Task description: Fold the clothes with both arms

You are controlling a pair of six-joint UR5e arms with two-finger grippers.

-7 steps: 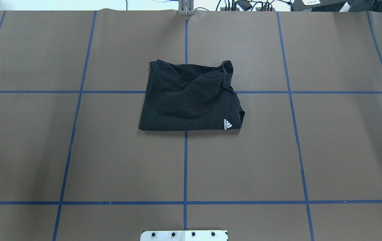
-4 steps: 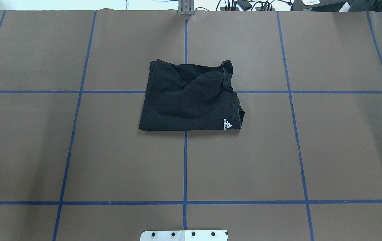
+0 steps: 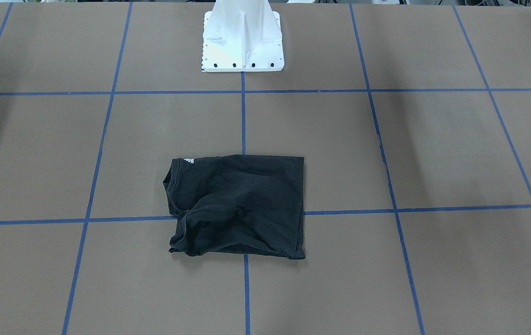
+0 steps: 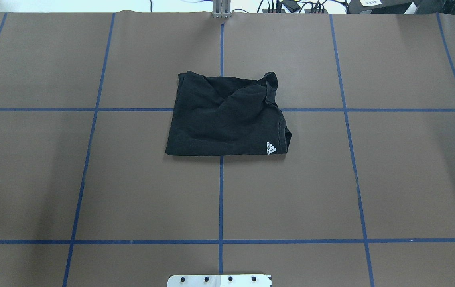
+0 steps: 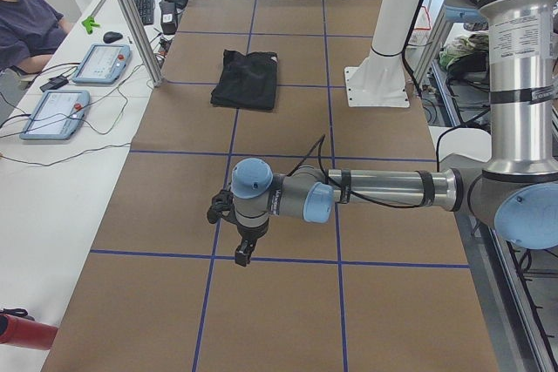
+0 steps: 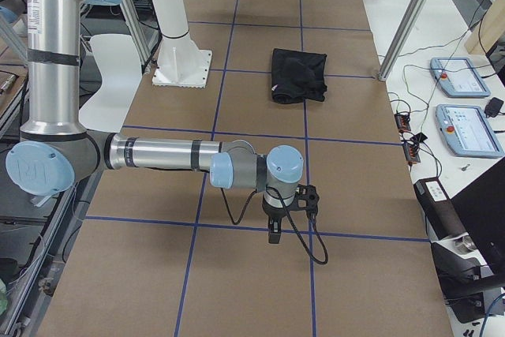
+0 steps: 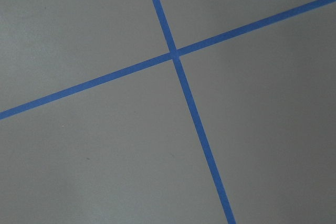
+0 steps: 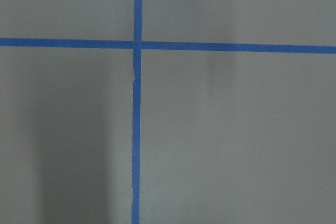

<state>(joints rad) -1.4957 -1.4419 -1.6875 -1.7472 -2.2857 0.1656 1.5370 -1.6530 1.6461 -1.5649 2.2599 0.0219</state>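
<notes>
Matches the view of a second ago across the brown table (image 4: 91, 179): no shift anywhere. Held low over the table's left and right ends, well apart from the garment: left arm (image 5: 384, 187), right arm (image 6: 158, 153). Lies folded into a rough, creased rectangle at mid-table, over crossing blue tape lines (image 4: 221, 191): black T-shirt (image 4: 223, 119). Point downward, clear of the cloth; cannot tell how wide: left gripper (image 5: 241, 259), right gripper (image 6: 273, 237). Sits at its near right corner: white logo (image 4: 270, 148)
</notes>
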